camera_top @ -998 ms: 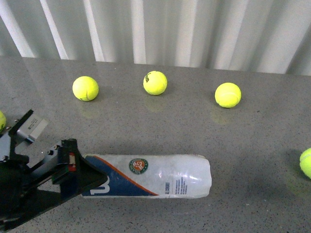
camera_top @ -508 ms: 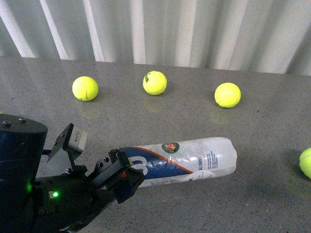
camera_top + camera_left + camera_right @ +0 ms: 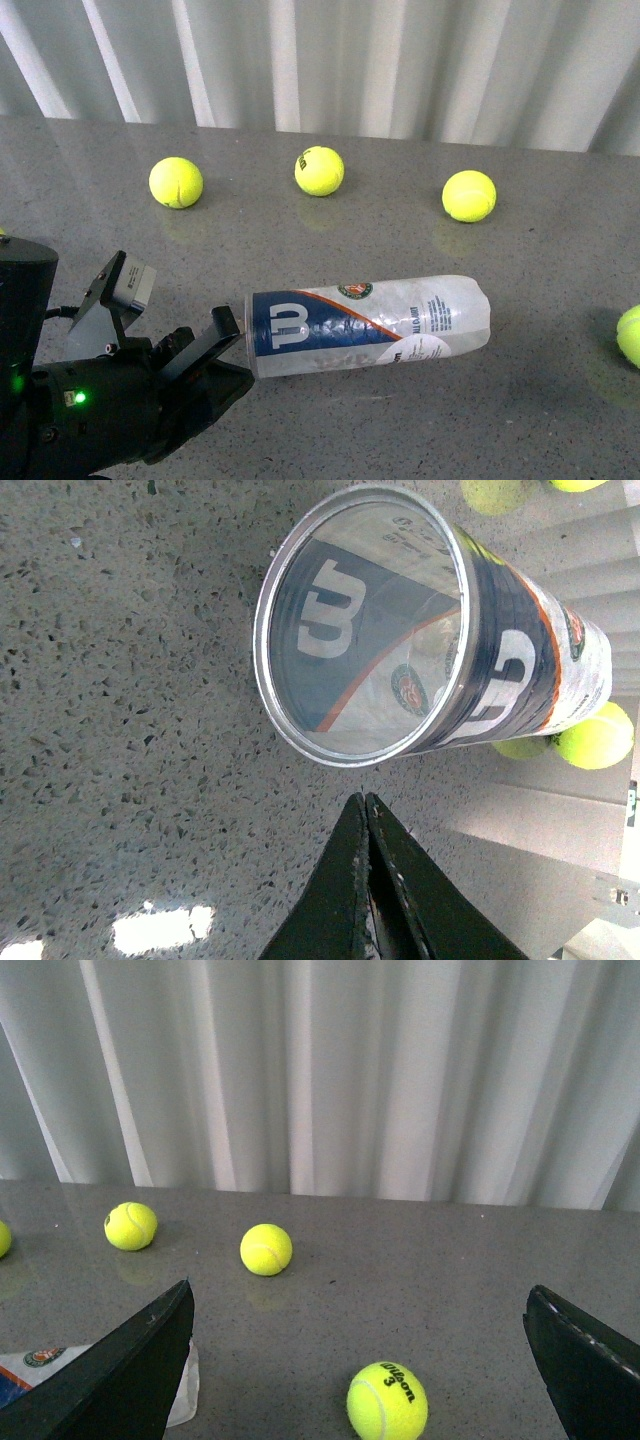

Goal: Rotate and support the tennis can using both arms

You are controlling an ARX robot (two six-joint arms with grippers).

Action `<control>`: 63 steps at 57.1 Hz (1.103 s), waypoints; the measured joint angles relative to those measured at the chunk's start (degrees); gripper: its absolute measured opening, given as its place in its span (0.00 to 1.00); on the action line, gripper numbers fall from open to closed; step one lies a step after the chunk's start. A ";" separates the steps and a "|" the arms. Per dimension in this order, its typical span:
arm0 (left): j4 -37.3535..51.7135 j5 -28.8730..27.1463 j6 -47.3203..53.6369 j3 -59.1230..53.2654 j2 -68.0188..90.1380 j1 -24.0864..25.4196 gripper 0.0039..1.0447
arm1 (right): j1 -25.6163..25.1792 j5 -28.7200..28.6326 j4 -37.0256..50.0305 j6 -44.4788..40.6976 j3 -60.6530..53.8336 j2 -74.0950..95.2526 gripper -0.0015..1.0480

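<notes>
The tennis can (image 3: 370, 325) lies on its side on the grey speckled desk (image 3: 520, 250), near the front and slightly right of centre. It is a clear tube with a navy label, a white W, an orange stripe and a small round emblem. The left wrist view looks into its silver-rimmed clear end, where the label shows through from inside and no ball is seen. That view also shows the left claw (image 3: 365, 800) with its black fingers pressed together, holding nothing, its tips just beside the rim. The right wrist view shows the right claw (image 3: 358, 1295) spread wide and empty, a corner of the can beside one finger, and print on the nearest tennis ball (image 3: 387, 1400). The front view shows three more balls (image 3: 319, 170) in a row before the white curtain (image 3: 400, 60).
</notes>
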 joint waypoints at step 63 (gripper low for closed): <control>12.28 -2.82 -11.06 -4.28 -1.77 -10.80 0.76 | 0.00 0.00 0.00 0.00 0.00 0.00 0.93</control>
